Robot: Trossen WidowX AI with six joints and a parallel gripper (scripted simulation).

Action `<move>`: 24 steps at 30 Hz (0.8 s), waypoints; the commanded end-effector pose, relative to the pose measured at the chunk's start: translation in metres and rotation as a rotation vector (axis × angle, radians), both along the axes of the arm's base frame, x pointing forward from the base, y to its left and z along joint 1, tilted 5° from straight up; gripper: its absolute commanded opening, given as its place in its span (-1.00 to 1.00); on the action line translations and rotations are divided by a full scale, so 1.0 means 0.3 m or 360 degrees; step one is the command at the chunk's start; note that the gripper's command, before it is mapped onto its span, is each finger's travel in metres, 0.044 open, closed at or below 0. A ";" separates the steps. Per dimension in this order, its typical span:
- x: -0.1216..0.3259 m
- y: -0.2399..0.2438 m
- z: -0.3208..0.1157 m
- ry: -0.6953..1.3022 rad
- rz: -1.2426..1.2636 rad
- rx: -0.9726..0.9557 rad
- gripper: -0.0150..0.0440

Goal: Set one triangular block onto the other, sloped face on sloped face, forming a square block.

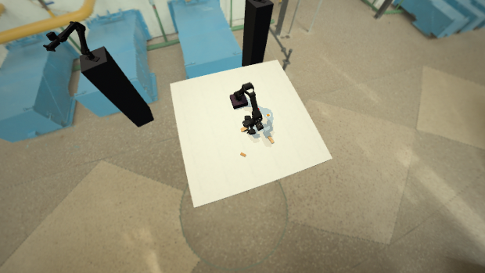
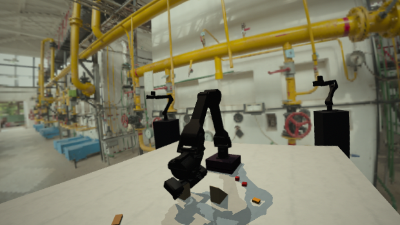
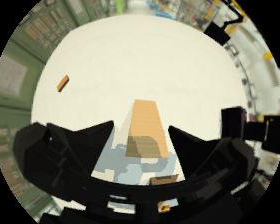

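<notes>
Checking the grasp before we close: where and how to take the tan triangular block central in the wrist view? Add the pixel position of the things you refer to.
I'd come from above and pinch the tan triangular block (image 1: 244,129) (image 2: 185,194) (image 3: 149,120) mid-length across its two long sides; it looks longer than wide, its length running between the fingers.

The top view looks steeply down from afar; the exterior faces the arm (image 1: 255,104) (image 2: 210,104) closer, from low. All three share the tabletop (image 1: 219,173) (image 2: 290,168) (image 3: 156,50).

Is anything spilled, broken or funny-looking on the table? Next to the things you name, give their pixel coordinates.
No, nothing stands out. I see no spill or breakage on the table (image 1: 211,173) (image 2: 306,175) (image 3: 141,55). The triangular blocks (image 1: 271,140) (image 2: 219,195) (image 3: 148,120) are apart, just not stacked yet, and the hand (image 1: 255,129) (image 2: 180,193) (image 3: 141,125) is open.
</notes>
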State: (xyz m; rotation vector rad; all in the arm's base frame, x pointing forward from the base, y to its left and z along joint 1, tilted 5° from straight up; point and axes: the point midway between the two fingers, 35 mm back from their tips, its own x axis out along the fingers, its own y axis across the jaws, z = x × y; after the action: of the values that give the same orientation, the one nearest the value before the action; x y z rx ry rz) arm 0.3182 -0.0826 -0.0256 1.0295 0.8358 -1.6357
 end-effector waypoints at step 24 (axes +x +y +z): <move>-0.013 -0.008 -0.021 0.0015 0.0005 -0.0004 -0.49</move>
State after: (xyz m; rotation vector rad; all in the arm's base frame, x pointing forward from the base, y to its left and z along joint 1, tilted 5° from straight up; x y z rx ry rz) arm 0.3143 -0.0847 -0.0325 1.0234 0.8408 -1.6413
